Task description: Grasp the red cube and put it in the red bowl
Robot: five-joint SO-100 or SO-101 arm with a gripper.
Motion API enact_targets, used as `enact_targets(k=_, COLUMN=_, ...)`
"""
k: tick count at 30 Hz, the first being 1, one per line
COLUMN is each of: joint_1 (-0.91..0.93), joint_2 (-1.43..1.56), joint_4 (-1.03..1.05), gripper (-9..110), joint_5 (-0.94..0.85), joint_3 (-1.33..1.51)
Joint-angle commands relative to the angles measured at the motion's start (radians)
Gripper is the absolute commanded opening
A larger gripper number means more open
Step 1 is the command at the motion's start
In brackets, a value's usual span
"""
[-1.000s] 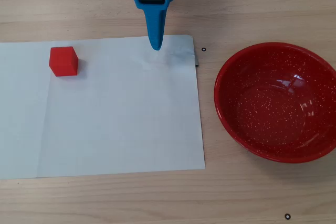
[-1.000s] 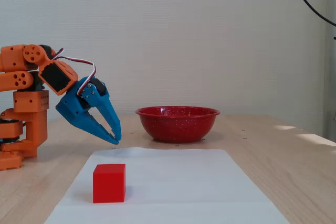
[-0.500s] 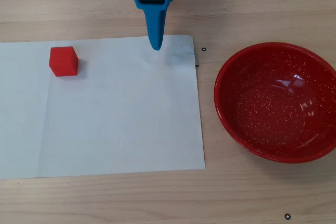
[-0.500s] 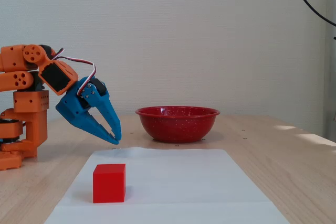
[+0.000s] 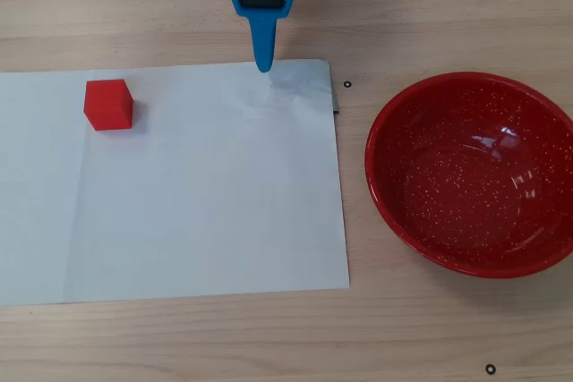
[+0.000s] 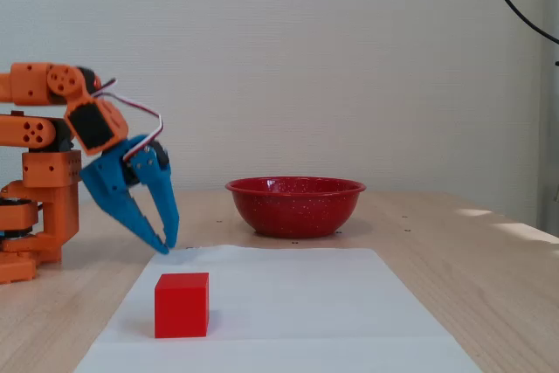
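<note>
Hanging over the far edge of the white paper sheet (image 5: 206,185), my blue gripper (image 6: 163,246) points steeply down, its tips just above the sheet in the fixed view; the two fingers (image 6: 162,201) meet at their tips with a narrow gap showing higher up between them, and they pinch nothing; in the overhead view the gripper (image 5: 264,66) appears as a single tapering blue wedge whose point sits at the top edge of the paper; the red cube (image 5: 108,105) rests on the paper well to the left of my fingertips in the overhead view, untouched, and in the fixed view it (image 6: 182,304) stands in the foreground nearer the camera than my hand; the red bowl (image 5: 472,174) sits on the bare wooden table (image 5: 448,6) off the paper's right edge in the overhead view, well apart from the cube, its speckled inside holding nothing; my orange arm (image 6: 39,133) folds back at the left of the fixed view.
</note>
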Motion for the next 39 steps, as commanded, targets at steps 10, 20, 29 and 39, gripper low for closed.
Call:
enact_targets(k=10, joint_1=-0.046, joint_2=-0.299, joint_4=0.147, gripper=0, joint_5=0.109, joint_3=-0.465)
enact_targets(k=20, joint_1=-0.146, joint_2=-0.617, joint_4=0.347, gripper=0, joint_5=0.207, joint_3=-0.854)
enact_targets(k=29, joint_1=-0.282, joint_2=-0.799, joint_4=0.411, gripper=0, joint_5=0.376, joint_3=-1.042)
enact_targets(k=39, joint_1=-0.471, joint_2=-1.112, joint_4=0.512, gripper=0, joint_5=0.566, joint_3=-1.324)
